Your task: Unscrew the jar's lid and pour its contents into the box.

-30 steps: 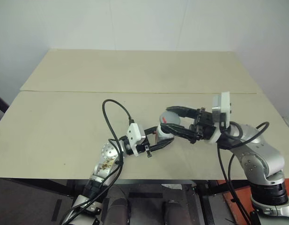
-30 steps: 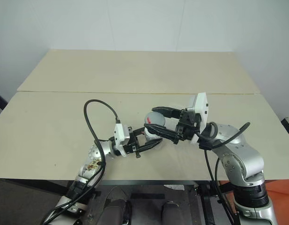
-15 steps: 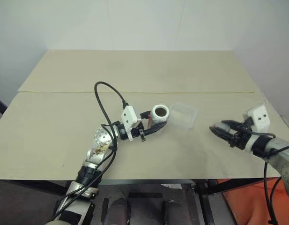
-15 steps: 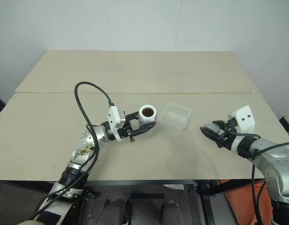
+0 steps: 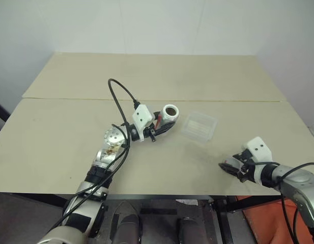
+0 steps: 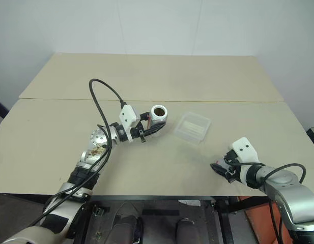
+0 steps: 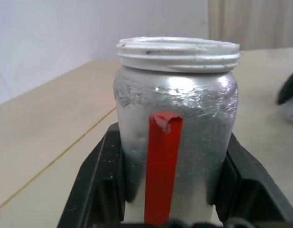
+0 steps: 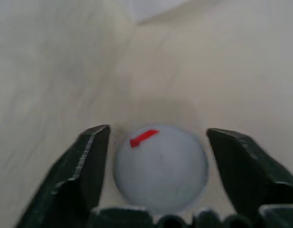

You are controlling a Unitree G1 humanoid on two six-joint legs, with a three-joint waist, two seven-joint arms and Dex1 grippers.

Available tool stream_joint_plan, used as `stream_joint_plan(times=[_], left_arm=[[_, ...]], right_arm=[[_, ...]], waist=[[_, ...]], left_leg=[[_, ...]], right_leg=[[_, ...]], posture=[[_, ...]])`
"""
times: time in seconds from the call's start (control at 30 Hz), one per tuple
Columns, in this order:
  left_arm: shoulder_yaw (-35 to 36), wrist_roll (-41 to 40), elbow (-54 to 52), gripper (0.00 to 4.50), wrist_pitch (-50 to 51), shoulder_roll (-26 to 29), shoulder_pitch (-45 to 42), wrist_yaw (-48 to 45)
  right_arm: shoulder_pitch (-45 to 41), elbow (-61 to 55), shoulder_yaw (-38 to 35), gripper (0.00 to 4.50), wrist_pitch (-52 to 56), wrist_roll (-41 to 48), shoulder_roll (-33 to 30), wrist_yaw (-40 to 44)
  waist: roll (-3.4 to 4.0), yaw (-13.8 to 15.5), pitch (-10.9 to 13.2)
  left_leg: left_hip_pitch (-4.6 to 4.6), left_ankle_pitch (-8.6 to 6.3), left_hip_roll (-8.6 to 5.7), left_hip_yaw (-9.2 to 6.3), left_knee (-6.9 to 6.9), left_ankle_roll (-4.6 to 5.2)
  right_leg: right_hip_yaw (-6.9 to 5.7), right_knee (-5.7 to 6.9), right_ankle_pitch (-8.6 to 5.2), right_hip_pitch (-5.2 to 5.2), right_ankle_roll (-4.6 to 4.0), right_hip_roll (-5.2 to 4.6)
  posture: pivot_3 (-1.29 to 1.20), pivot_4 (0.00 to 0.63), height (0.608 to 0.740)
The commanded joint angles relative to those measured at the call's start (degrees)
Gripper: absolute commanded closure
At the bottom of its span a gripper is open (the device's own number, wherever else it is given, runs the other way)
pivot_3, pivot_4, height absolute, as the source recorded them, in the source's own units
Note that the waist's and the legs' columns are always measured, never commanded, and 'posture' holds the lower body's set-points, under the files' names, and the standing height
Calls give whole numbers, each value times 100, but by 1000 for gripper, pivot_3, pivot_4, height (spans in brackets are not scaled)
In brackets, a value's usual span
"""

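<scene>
The jar sat open, just above the middle of the head view, pinched tight in the left gripper. The lid lay between the right gripper's wide-apart fingers at lower right. The jar should be tipped slowly over the box.

Silver jar, red stripe; grey lid, red mark.
</scene>
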Motion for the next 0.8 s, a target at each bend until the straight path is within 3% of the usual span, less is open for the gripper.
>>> stream_joint_plan(times=[0.03, 0.2, 0.37, 0.63, 0.8], left_arm=[[17, 214, 312, 2578, -325, -114, -348, 214], [-95, 629, 985, 2578, -726, -183, -792, 379], [-305, 1215, 2116, 2578, -1174, -158, -1613, 529], [-881, 2336, 4120, 2578, -2225, -276, -3059, 974], [-2757, 4809, 4881, 2578, -2497, -372, -4118, 3535]], right_arm=[[-1, -434, -355, 41, -43, 124, -237, 246], [-43, -863, -553, 41, 40, 63, -487, 255], [-407, -994, -734, 41, -117, 105, -329, 62], [-892, -1195, -375, 41, 94, 21, 69, -418], [-416, -1770, -504, 41, 257, -27, 304, -690]], waist=[[0, 0, 0], [-2, 1, 1], [-3, 3, 2], [-7, 11, 4], [-9, 66, 5]], left_leg=[[0, 0, 0, 0, 0, 0], [-1, 0, 0, -1, 0, 0], [-3, 0, -1, 0, 1, 0], [-26, 0, -6, 0, -1, 0], [-83, 0, -15, -4, 4, 0]], right_leg=[[0, 0, 0, 0, 0, 0], [-2, 0, 0, -1, 1, 1], [-2, 0, 1, -3, 3, 1], [-4, -7, 0, -23, 5, 0], [-4, -1, 4, -74, 13, -3]], posture=[[0, 150, 740], [0, 150, 740], [0, 150, 740], [0, 150, 740], [0, 150, 740]])
